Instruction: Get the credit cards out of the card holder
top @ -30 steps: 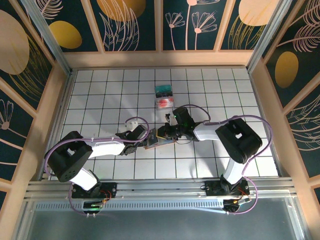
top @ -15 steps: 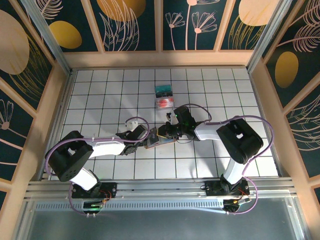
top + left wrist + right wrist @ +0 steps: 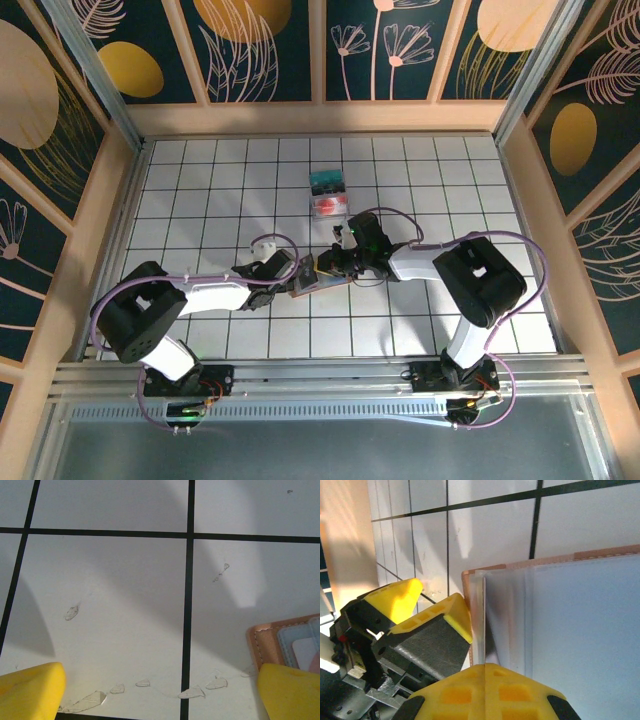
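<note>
The tan card holder (image 3: 318, 286) lies open on the tiled table between the two grippers. Its blue-grey inside (image 3: 580, 625) faces the right wrist camera. My right gripper (image 3: 484, 680) is shut on a thin pale flap (image 3: 481, 615) of the holder, which stands edge-on out of the closed fingertips. My left gripper (image 3: 160, 695) is wide open and low over the table, and its right fingertip (image 3: 290, 692) rests at the holder's stitched corner (image 3: 262, 642). Two small clear boxes stand farther back, one with teal (image 3: 326, 182) and one with red in it.
Wooden walls (image 3: 90, 230) ring the white gridded table (image 3: 200, 200). The two grippers (image 3: 305, 272) are nearly touching over the holder. Bits of peeled tape residue (image 3: 142, 683) dot the tile under the left gripper.
The right gripper and the holder have edged slightly right, away from the left gripper. The left arm and the two boxes have not moved.
</note>
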You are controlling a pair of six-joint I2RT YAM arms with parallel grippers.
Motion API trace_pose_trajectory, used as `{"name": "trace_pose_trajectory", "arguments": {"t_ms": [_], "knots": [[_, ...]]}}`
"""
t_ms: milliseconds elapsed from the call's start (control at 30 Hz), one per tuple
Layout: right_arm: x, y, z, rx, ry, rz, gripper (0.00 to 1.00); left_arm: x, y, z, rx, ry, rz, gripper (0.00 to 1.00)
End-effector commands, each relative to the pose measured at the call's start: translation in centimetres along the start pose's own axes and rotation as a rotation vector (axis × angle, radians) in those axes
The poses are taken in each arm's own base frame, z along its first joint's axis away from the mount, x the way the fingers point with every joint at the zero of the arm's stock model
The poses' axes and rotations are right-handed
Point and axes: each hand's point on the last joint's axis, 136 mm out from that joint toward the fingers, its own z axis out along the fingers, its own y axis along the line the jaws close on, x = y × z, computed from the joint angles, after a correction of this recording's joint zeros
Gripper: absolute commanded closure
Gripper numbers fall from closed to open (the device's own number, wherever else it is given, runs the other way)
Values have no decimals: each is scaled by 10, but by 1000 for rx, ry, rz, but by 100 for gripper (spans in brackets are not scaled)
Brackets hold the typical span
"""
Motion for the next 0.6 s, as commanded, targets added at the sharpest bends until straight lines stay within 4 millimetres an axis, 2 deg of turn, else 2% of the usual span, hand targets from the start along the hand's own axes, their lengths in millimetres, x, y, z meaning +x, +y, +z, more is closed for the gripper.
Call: {"name": "trace_pose_trajectory", "arguments": {"t_ms": [0, 333, 433, 567], "knots": [[-10, 4, -11, 24, -53, -33, 100, 29, 17, 8, -58, 89, 56, 1], [-14, -7, -24, 60, -83, -26, 100, 24, 15, 3, -48, 79, 60, 1], [-13, -7, -25, 61, -83, -24, 100, 7, 6, -8, -7, 42, 57, 1], [-12, -7, -27, 61, -88, -25, 100, -26, -8, -30, 61, -33, 37, 1]]}}
